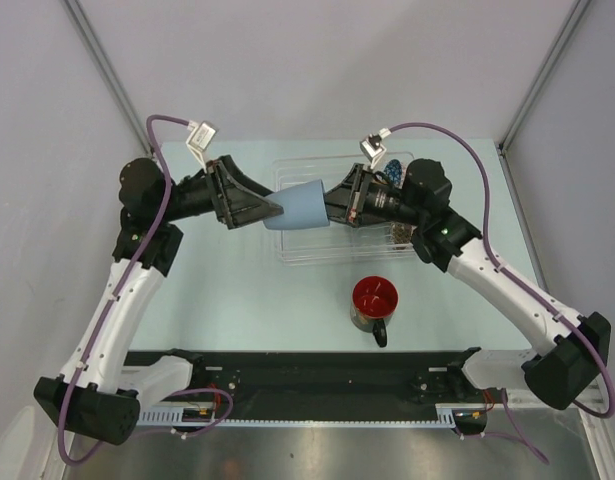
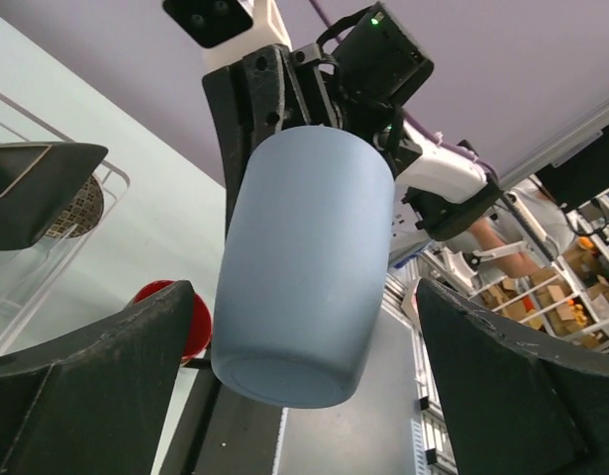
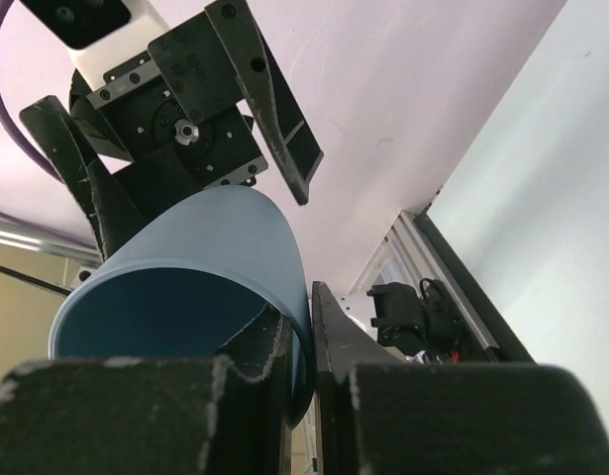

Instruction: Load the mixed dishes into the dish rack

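The light blue cup [image 1: 297, 207] hangs on its side in the air above the clear dish rack [image 1: 309, 259], between both grippers. My right gripper [image 1: 334, 205] is shut on the cup's rim [image 3: 284, 267], one finger inside and one outside. My left gripper [image 1: 271, 212] is open; its fingers [image 2: 106, 356] stand on either side of the cup's base [image 2: 304, 297] without touching it. The dark red-lined mug [image 1: 374, 300] stands upright on the table in front of the rack. A blue-white patterned bowl [image 1: 392, 172] and a speckled bowl [image 1: 403, 236] show in the rack behind the right wrist.
In the left wrist view a dark dish [image 2: 32, 183] and the speckled bowl [image 2: 78, 204] sit in the rack [image 2: 111, 178], and the red mug [image 2: 198, 332] shows behind the left finger. The yellow plate is out of view. Grey walls enclose the table.
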`<control>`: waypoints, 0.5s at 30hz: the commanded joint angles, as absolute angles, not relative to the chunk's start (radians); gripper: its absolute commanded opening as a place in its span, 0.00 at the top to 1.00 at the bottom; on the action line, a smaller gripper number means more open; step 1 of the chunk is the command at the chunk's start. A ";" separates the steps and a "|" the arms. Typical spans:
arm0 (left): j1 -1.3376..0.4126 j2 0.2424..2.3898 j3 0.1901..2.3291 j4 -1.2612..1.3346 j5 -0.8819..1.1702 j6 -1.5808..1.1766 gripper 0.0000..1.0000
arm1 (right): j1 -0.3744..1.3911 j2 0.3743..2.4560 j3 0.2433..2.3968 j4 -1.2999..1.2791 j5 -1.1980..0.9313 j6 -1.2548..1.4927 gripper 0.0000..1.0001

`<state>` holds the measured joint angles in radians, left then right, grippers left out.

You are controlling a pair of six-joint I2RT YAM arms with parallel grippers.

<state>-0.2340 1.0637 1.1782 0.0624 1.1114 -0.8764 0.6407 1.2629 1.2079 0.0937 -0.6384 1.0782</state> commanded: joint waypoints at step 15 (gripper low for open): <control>-0.204 1.003 1.135 0.247 1.120 -1.043 0.14 | 0.715 1.431 1.163 0.572 -0.591 1.322 1.00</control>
